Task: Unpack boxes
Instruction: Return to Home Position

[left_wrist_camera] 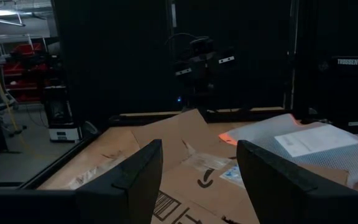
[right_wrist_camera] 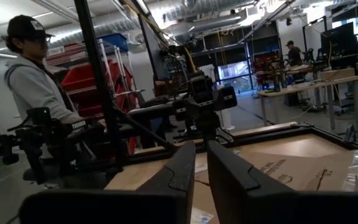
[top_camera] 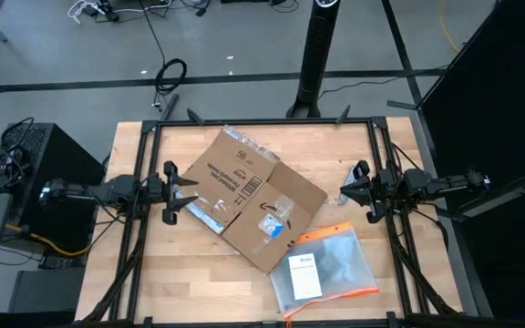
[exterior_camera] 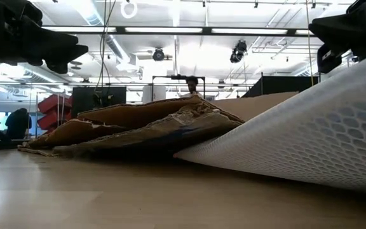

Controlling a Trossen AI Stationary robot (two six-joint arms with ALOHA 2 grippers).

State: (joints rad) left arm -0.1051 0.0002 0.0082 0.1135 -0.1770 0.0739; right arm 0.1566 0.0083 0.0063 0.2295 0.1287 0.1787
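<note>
The brown cardboard box (top_camera: 244, 193) lies flattened in the middle of the table, flaps spread, its printed side up; it also shows in the low view (exterior_camera: 138, 127) and in both wrist views (left_wrist_camera: 185, 134) (right_wrist_camera: 291, 163). My left gripper (top_camera: 192, 194) (left_wrist_camera: 197, 155) hovers open at the box's left edge, above it, touching nothing. At the box's right side, my right gripper (top_camera: 344, 191) (right_wrist_camera: 201, 152) hangs shut and holds nothing. Both point level toward the table's middle.
A flat clear pouch with an orange edge (top_camera: 324, 269) (exterior_camera: 310, 127) lies near the table's near right, one corner on the box. A small clear bag (top_camera: 272, 219) rests on the cardboard. Black frame rails (top_camera: 144, 164) run along both sides. A person (right_wrist_camera: 36, 87) stands beyond the left edge.
</note>
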